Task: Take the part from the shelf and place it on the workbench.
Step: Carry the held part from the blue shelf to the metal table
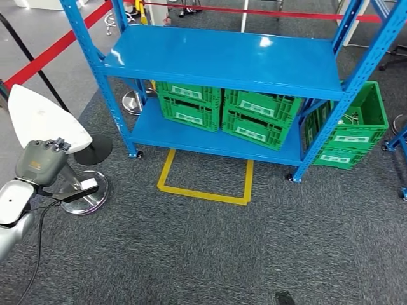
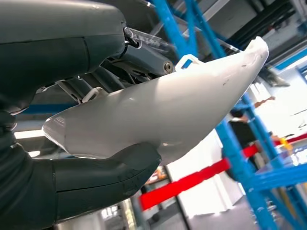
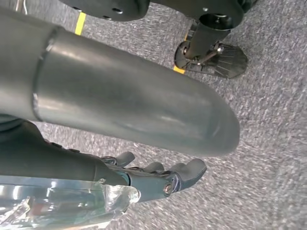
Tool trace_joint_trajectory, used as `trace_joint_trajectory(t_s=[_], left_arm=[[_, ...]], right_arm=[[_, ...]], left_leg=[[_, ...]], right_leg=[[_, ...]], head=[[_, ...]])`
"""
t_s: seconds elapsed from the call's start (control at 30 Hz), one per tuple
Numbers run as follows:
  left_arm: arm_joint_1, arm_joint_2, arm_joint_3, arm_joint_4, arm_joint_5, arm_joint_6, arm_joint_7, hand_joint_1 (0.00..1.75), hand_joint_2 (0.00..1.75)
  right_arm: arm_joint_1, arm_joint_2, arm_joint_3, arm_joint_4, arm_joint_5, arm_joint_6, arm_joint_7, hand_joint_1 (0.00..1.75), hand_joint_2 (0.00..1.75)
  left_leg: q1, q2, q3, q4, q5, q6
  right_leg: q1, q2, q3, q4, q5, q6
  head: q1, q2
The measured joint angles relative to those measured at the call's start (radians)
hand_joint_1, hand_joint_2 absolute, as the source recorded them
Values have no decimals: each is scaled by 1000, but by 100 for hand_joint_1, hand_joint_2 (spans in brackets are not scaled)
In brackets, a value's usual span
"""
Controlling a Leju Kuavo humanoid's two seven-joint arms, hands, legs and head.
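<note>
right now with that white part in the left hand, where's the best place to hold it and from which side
Judging by its shape, near the wide rounded end, about where the left hand already holds the white part: thumb under the smooth curved face, fingers over the opposite face. It is a thin shell tapering to a point, so coming across its breadth near the wide end looks steadier than taking the narrow tip.

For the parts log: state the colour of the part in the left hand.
White; the part in the left hand shows best in the left wrist view.
</note>
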Motion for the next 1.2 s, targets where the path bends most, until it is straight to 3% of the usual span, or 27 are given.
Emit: trace_joint_trajectory(t_s=[0.03, 0.1, 0.17, 0.23, 0.27, 0.3, 0.33, 0.4, 0.47, 0.5, 0.53, 0.57, 0.63, 0.7, 0.77, 0.8, 0.87, 0.93, 0.97, 1.0, 1.07, 1.13, 1.2], left_arm=[[2, 1, 0, 0, 0, 0, 0, 175, 175], [2, 4, 1, 0, 0, 0, 0, 175, 175], [1, 3, 1, 0, 0, -1, 1, 175, 175], [2, 0, 0, 0, 0, -3, 1, 175, 175], [3, -1, 0, 0, 0, -4, 1, 175, 175], [3, -1, 0, 0, 0, -5, 1, 175, 175], [3, -1, 0, 0, 0, -7, 1, 175, 175], [2, -1, 0, 0, 0, -8, 1, 175, 175], [-2, -1, 0, 0, 0, -9, 1, 175, 175], [-2, -2, 0, 0, 0, -10, 0, 175, 175], [-2, -1, 0, 0, 0, -10, 0, 175, 175], [0, 0, 0, 0, 0, -10, -1, 175, 175], [-3, 4, 1, 0, 0, -12, -3, 175, 175], [-12, 2, 1, 0, 0, -16, -3, 175, 175], [-13, -1, 0, 0, 0, -19, -3, 175, 175], [-12, -2, -1, 0, 0, -20, -4, 175, 175], [-13, -1, 0, 0, 0, -20, -4, 175, 175], [-19, 1, 1, 0, 0, -20, -4, 175, 175], [-22, 1, 2, 0, 0, -20, -4, 175, 175], [-23, 1, 2, 0, 0, -20, -4, 175, 175], [-20, 4, 2, 0, 0, -22, -4, 175, 175], [-20, 10, 4, 0, 0, -24, -5, 175, 175], [-25, 12, 5, -1, 0, -27, -8, 175, 175]], right_arm=[[-1, 0, 1, 0, 0, 0, 0, 0, 0], [-2, 0, 3, 0, 0, -1, 0, 0, 0], [-1, 0, 5, 0, 1, -2, 3, 0, 0], [2, 0, 6, 0, 2, -4, 8, 0, 0], [3, 0, 6, 0, 2, -5, 9, 0, 0], [3, 0, 6, 0, 3, -6, 10, 0, 0], [3, 0, 6, 0, 3, -8, 10, 0, 0], [1, 0, 7, 0, 4, -10, 12, 0, 0], [0, 0, 7, 0, 6, -11, 13, 0, 0], [0, 0, 8, 0, 7, -12, 14, 0, 0], [0, 0, 8, 0, 9, -12, 14, 0, 0], [-1, 1, 8, 0, 10, -13, 15, 0, 0], [-1, 2, 8, 0, 11, -14, 15, 0, 0], [-2, 2, 8, 0, 12, -15, 15, 0, 0], [-2, 2, 8, 0, 12, -15, 16, 0, 0], [-2, 2, 8, 0, 12, -15, 16, 0, 0], [-2, 2, 8, 0, 12, -14, 16, 0, 0], [-4, 2, 8, -1, 12, -14, 16, 0, 0], [-5, 2, 8, -1, 12, -14, 16, 0, 0], [-6, 2, 8, -1, 12, -14, 16, 0, 0], [-6, 2, 8, 0, 11, -12, 16, 0, 0], [-7, 2, 8, 0, 10, -11, 16, 0, 0], [-6, 2, 8, 0, 10, -10, 16, 0, 0]], left_leg=[[1, -11, -5, -1, 2, 10], [5, -32, -12, -4, 8, 26], [8, -52, -19, -4, 14, 37], [5, -76, -27, -4, 20, 44], [4, -90, -31, -4, 22, 45], [3, -104, -33, -3, 24, 45], [2, -119, -33, -3, 26, 43], [3, -145, -35, -2, 29, 38], [7, -171, -47, 1, 36, 28], [9, -184, -54, 2, 40, 21], [12, -197, -61, 1, 45, 13], [13, -193, -66, 1, 46, 7], [9, -141, -91, 44, 18, -4], [7, -81, -149, 164, -45, -11], [10, -69, -200, 274, -81, -17], [10, -67, -202, 283, -74, -18], [10, -53, -150, 190, -15, -17], [4, -7, -78, 58, 30, -11], [1, 9, -59, 20, 39, -4], [-3, 14, -52, 3, 39, 3], [-3, -10, -56, 2, 42, 20], [1, -32, -58, 0, 46, 32], [3, -52, -59, -1, 48, 41]], right_leg=[[0, -7, 0, 0, 0, 5], [-3, 22, -14, 25, -21, 18], [-5, 79, -60, 127, -82, 25], [-5, 100, -123, 267, -143, 24], [-4, 102, -139, 304, -150, 22], [-4, 104, -138, 302, -138, 19], [-3, 109, -116, 259, -108, 15], [-7, 157, -43, 114, -38, 5], [-12, 206, 3, 20, -14, 2], [-12, 212, 7, 11, -17, 2], [-11, 200, 8, 7, -17, 2], [-11, 188, 8, 5, -14, -3], [-14, 158, 10, -3, -8, -12], [-13, 127, 11, -6, -6, -18], [-13, 96, 10, -5, -8, -19], [-13, 81, 10, -5, -9, -18], [-13, 53, 13, -4, -11, -15], [-8, 29, 16, -2, -16, -8], [-4, 19, 17, -1, -19, -3], [1, 7, 18, -1, -21, 1], [3, -11, 20, -2, -25, 9], [-1, 21, 8, 29, -51, 19], [-3, 79, -40, 137, -109, 24]], head=[[0, 0], [2, 0], [6, 0], [7, 0], [7, 0], [7, 0], [7, 0], [7, 0], [6, 0], [5, 0], [6, 0], [5, 0], [-2, 0], [-9, 0], [-10, 0], [-10, 0], [-10, 0], [-11, 0], [-11, 0], [-11, 0], [-11, 0], [-10, 0], [-9, 0]])
